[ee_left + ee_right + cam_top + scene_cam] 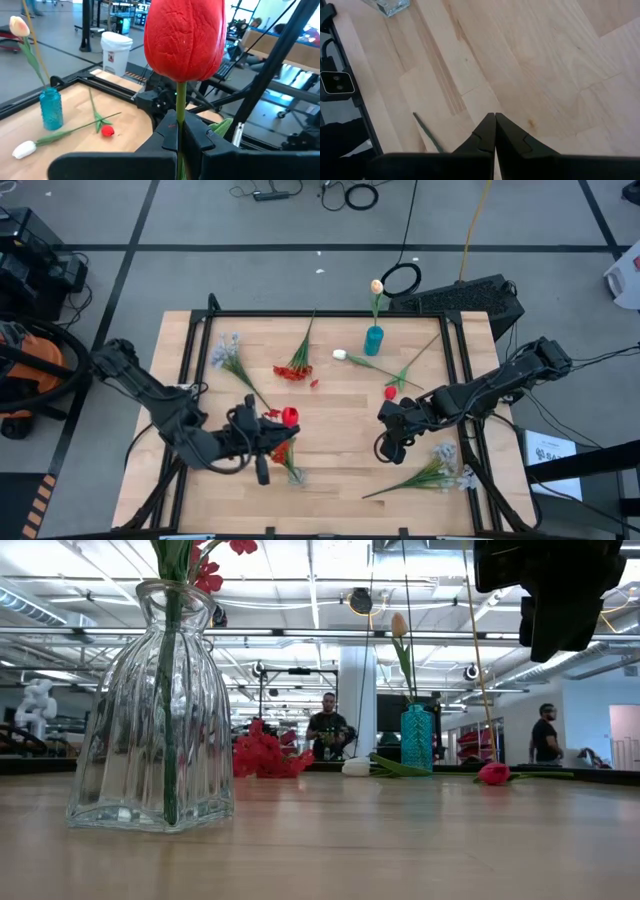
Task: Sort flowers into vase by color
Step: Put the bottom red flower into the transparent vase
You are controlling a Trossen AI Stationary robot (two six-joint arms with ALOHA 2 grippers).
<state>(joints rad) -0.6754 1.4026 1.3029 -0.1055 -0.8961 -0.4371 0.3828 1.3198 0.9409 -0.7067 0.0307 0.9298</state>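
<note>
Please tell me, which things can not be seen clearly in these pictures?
- Clear vase: the high view shows it only small and faint, beside the left gripper.
- Red tulip: the left wrist view's edge cuts off its top; the shut fingers hide its lower stem.
- Right gripper: empty; in the low view, cut off above.
- Lavender sprays: blossoms too small.

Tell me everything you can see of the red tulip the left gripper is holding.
The red tulip is an artificial stem: a closed, deep red bud with a crinkled, fabric-like surface on a thin green stalk. The stalk runs straight down between the fingers of the left gripper, which is shut on it just below the bud, holding it upright. A green leaf shows beside the fingers. From above, it is over the table's front-left area.
</note>
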